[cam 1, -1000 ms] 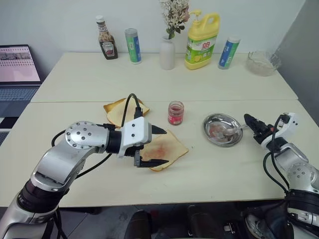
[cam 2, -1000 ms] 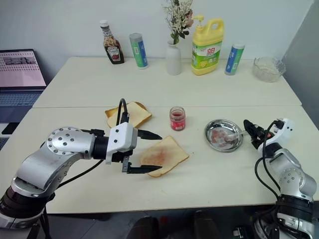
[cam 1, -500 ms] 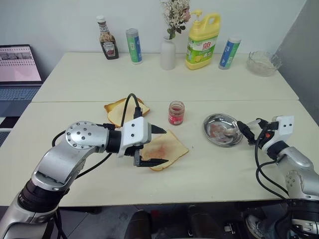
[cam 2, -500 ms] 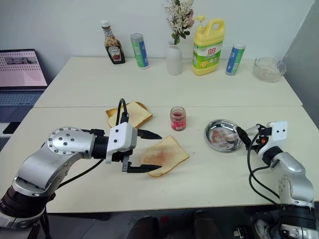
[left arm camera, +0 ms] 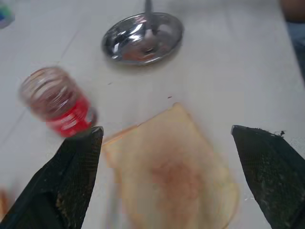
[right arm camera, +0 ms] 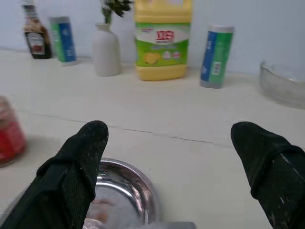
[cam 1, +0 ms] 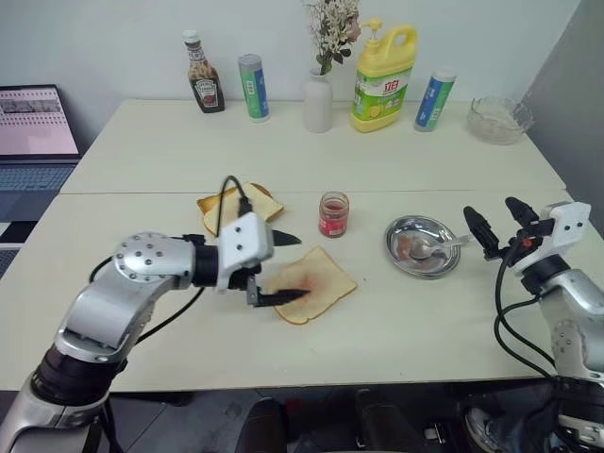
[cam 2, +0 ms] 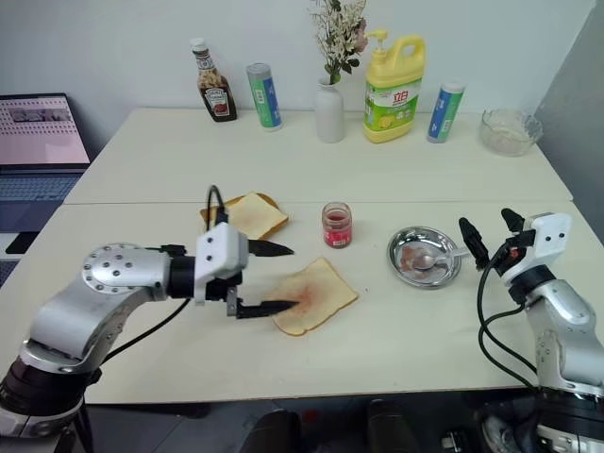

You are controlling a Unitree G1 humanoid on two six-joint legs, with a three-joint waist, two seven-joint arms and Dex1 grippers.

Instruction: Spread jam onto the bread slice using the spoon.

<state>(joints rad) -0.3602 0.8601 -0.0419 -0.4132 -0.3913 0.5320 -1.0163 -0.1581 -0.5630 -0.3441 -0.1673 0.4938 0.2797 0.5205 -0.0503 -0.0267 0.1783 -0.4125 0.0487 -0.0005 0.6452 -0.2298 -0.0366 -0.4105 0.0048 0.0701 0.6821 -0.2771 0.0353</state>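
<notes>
Left gripper: hovering fingers spread wide over the 9 o'clock edge of the bread slice, gripping nothing.
Right gripper: hanging fully spread and empty, just at 3 o'clock of the metal dish.
Spoon: lying in the dish, handle pointing toward 3 o'clock.
Bread slice: lying flat on the counter, showing a reddish smear at centre.
Jam: standing at 12 o'clock of the bread slice, at 9 o'clock of the dish.
</notes>
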